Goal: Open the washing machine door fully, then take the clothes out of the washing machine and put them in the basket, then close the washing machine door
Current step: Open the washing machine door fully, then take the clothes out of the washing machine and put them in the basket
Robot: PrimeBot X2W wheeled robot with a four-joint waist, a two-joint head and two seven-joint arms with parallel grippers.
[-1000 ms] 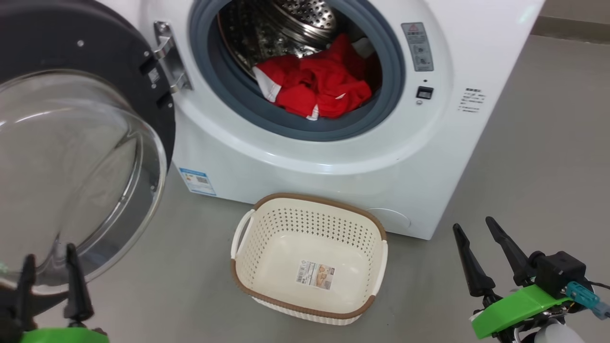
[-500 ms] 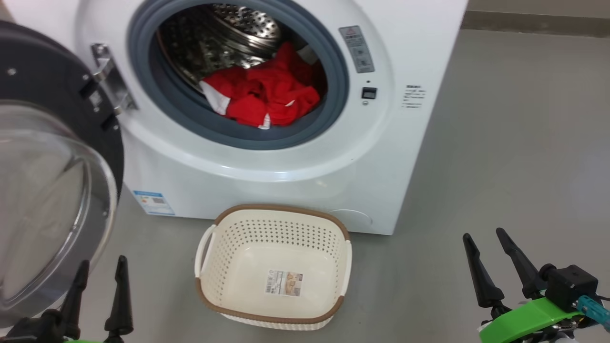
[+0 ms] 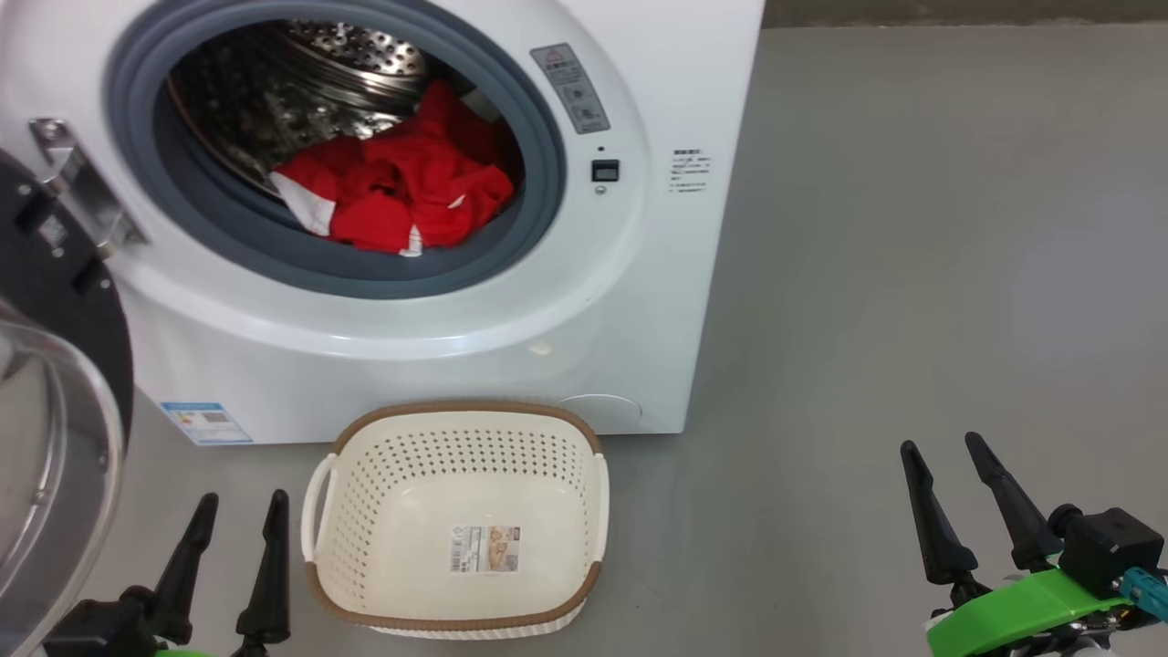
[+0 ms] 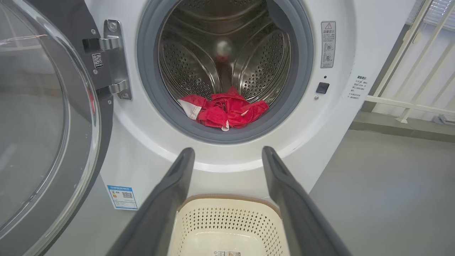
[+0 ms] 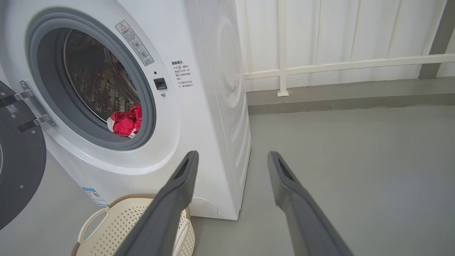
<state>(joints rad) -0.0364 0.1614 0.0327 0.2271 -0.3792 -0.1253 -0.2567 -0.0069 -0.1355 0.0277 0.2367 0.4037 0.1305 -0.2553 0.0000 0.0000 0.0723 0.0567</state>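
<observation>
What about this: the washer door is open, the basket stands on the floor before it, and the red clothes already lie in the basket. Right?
One thing is wrong: the clothes lie inside the washing machine, not in the basket, which holds no clothes. The head view shows it. The rest is right.

The head view has been swung to the right: the washing machine [image 3: 438, 347] and basket [image 3: 456, 408] are now framed further left, the door [image 3: 55, 438] is cut off at the left edge, and more floor [image 3: 912, 274] is taken in. The left gripper [image 3: 243, 500] has been brought clear of the door glass, just beside the basket.
</observation>
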